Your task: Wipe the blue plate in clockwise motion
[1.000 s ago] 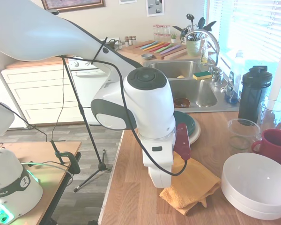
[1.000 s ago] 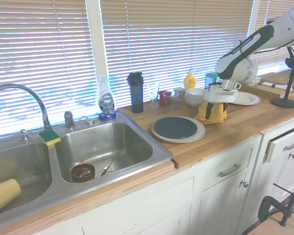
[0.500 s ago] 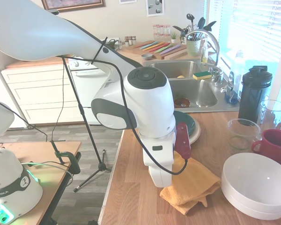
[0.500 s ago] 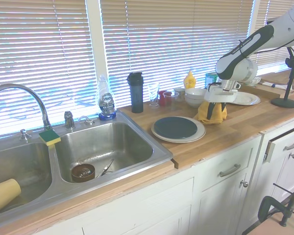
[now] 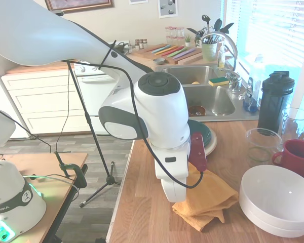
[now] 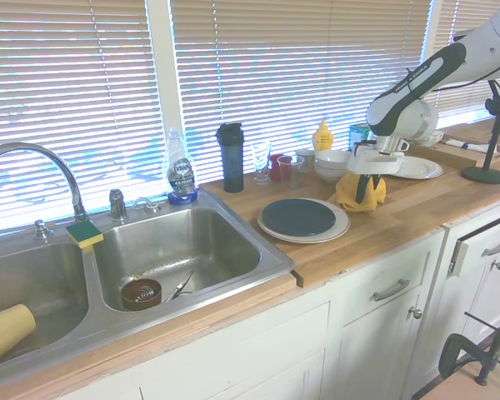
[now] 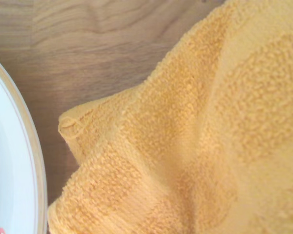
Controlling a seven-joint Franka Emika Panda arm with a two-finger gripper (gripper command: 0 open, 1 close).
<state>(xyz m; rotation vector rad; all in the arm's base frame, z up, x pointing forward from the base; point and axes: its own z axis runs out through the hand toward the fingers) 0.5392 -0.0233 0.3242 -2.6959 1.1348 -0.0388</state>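
hand (image 6: 367, 188) clamped on bunched yellow terry cloth (image 6: 359, 191), cloth still resting on wooden bench (image 6: 400, 218). round glossy teal-blue plate (image 6: 297, 217) sits on bigger cream plate (image 6: 337, 227), roughly 8 o'clock from hand in second exterior view, apart from cloth. white bowls (image 5: 277, 199) just beside cloth.

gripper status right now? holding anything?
End effector: shut on the yellow cloth, bunched up on the counter beside the blue plate.
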